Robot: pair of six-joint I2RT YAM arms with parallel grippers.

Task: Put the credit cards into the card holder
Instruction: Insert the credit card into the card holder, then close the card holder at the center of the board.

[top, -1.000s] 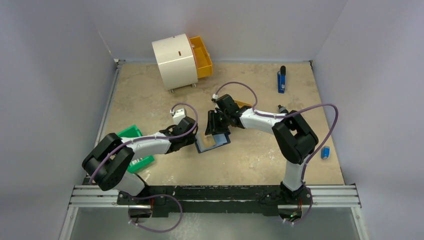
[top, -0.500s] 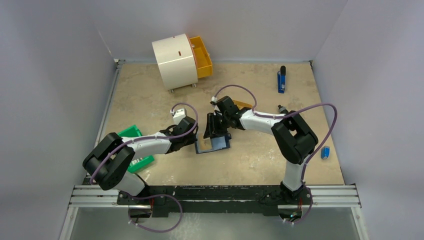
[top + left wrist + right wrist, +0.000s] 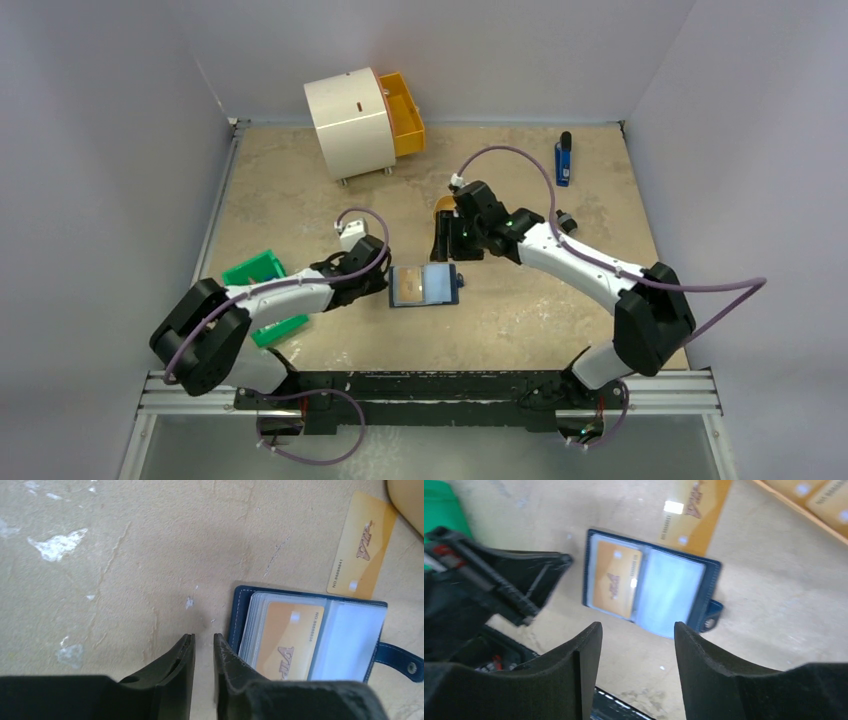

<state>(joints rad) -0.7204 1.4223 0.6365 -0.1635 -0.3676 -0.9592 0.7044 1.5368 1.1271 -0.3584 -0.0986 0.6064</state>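
Observation:
The card holder (image 3: 428,286) lies open and flat on the table, its snap tab (image 3: 406,661) to the right. One credit card (image 3: 289,639) sits in its left pocket (image 3: 617,578); the right pocket shows pale blue. Another credit card (image 3: 362,546) lies loose on the table just beyond the holder (image 3: 692,509). More cards rest in the orange tray (image 3: 819,495). My left gripper (image 3: 204,638) is just left of the holder's edge, its jaws a narrow gap apart with nothing between. My right gripper (image 3: 637,628) hovers just beyond the holder's far edge, open and empty.
A cream drum (image 3: 349,122) with an orange drawer (image 3: 406,110) stands at the back. A green box (image 3: 262,292) sits under the left arm. A blue tool (image 3: 563,160) lies at the back right. The orange tray (image 3: 444,206) peeks out beside the right gripper.
The right gripper has pulled back from the card holder and opened wider, leaving a card in the left pocket. The left jaws have parted slightly off the holder's edge; the holder lies flat.

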